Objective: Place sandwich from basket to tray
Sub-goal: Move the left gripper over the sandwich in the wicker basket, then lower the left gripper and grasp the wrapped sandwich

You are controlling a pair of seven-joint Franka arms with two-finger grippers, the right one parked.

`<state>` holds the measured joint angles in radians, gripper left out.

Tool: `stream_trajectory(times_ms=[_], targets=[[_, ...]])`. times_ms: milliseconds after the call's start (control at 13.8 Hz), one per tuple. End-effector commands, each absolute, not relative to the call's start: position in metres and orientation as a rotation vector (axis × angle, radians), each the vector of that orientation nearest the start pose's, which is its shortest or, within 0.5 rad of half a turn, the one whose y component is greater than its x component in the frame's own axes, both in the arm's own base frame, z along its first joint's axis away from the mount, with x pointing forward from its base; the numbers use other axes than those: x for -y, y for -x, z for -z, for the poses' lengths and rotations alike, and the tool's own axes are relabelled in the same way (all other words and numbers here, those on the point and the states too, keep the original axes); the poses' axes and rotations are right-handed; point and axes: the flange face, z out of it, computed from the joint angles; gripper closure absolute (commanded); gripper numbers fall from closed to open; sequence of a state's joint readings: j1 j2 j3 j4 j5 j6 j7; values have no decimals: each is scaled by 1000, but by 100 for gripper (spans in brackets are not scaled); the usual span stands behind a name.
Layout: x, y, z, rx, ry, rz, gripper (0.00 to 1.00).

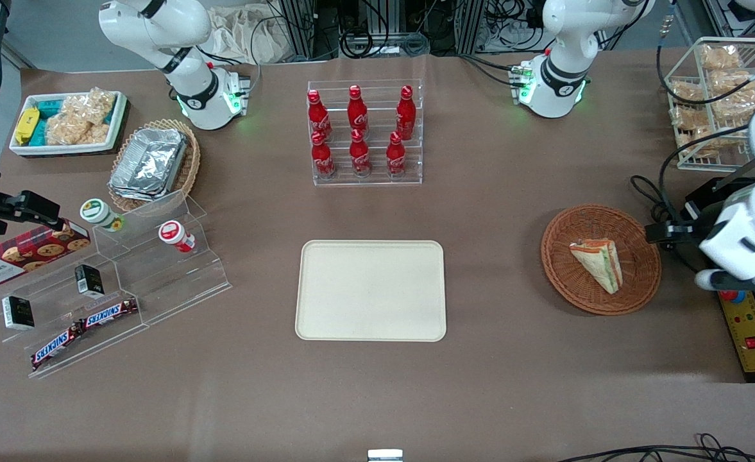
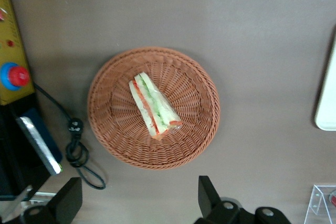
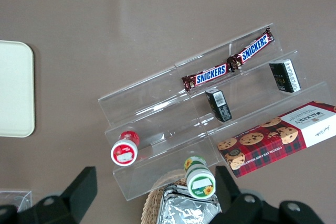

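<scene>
The sandwich (image 1: 598, 264), a clear-wrapped wedge with green and orange-red stripes, lies in the reddish-brown wicker basket (image 1: 563, 282) toward the working arm's end of the table. The left wrist view shows the sandwich (image 2: 153, 106) lying near the middle of the basket (image 2: 115, 129). My left gripper (image 1: 685, 255) hovers high beside the basket, on the side away from the tray. Its fingers (image 2: 210, 195) are open and empty, apart from the basket. The cream tray (image 1: 371, 290) lies bare at the table's middle; its edge shows in the left wrist view (image 2: 328, 103).
A yellow control box (image 1: 752, 333) with a red button (image 2: 18, 75) and a looped cable (image 2: 79, 153) lie close to the gripper. A wire rack of bagged snacks (image 1: 717, 96) stands farther from the front camera. A rack of red bottles (image 1: 364, 131) stands farther than the tray.
</scene>
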<state>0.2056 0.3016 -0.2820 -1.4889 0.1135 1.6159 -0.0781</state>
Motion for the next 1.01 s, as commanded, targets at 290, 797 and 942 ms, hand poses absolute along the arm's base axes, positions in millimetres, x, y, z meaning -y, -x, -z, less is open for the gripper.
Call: stream_trajectory(times_ms=[290,797,942], targets=[[11,-610,-367,438,3044,-201,2],[-15,-609,-282,797,2979,-127,2],[-13,-603,-268,842,2960,-87,2]])
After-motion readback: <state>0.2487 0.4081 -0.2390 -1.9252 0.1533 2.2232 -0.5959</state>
